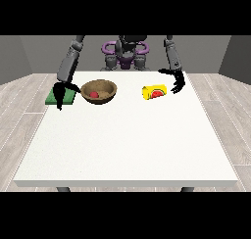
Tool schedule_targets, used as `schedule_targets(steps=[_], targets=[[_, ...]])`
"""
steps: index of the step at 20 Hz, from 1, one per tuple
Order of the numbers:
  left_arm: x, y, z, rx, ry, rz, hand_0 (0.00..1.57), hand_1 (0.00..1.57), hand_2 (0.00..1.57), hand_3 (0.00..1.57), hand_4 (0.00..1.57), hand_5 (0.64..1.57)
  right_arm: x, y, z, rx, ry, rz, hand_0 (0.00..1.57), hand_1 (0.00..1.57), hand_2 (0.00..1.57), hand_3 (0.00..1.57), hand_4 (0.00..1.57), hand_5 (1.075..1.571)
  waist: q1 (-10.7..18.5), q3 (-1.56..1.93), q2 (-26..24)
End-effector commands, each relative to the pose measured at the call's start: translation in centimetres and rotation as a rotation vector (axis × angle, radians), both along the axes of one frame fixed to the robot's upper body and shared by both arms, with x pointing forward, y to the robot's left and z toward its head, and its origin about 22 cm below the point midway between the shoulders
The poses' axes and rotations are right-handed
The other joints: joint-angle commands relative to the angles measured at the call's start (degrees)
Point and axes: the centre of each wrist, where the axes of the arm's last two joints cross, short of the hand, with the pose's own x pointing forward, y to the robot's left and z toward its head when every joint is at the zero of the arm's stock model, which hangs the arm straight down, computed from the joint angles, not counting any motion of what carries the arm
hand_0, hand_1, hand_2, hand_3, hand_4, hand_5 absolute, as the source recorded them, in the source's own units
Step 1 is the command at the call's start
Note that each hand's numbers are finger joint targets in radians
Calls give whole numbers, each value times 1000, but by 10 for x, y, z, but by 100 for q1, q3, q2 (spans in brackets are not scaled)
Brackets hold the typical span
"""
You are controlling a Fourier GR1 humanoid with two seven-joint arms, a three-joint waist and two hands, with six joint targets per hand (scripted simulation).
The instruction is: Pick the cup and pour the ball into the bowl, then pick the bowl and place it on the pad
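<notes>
Hand at the view's right (177, 83): spread wide, holding nothing, just beside the yellow cup (154, 92), which lies tipped on the desk (127, 145). Hand at the view's left (61, 92): hanging over the green pad (60, 96), fingers too dark to read. Red ball (94, 94) already in the wooden bowl (99, 91), just beside the pad. Risk, probably: knocking the bowl off line when reaching, since the pad sits partly covered by that hand; spilling the ball if tilted in lifting.
</notes>
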Motion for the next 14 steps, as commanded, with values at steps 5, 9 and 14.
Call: schedule_targets(steps=[5, 9, 14], targets=[[6, 15, 7, -78, 66, -22, 0, 0, 0, 0, 0, 664, 31, 44, -14, 93, 117, 47, 0, 0, 0, 0, 0, 1569, -152, 141, -315], [-10, 4, -19, -89, 122, 2, 0, 0, 0, 0, 0, 687, 37, 54, -18, 147, 133, 89, 0, 0, 0, 0, 0, 1571, -396, 139, -675], [-33, 45, -82, -133, 335, 165, 0, 0, 0, 0, 0, 664, 51, 114, -28, 113, 302, 182, 0, 0, 0, 0, 0, 1570, -1157, 126, -1936]])
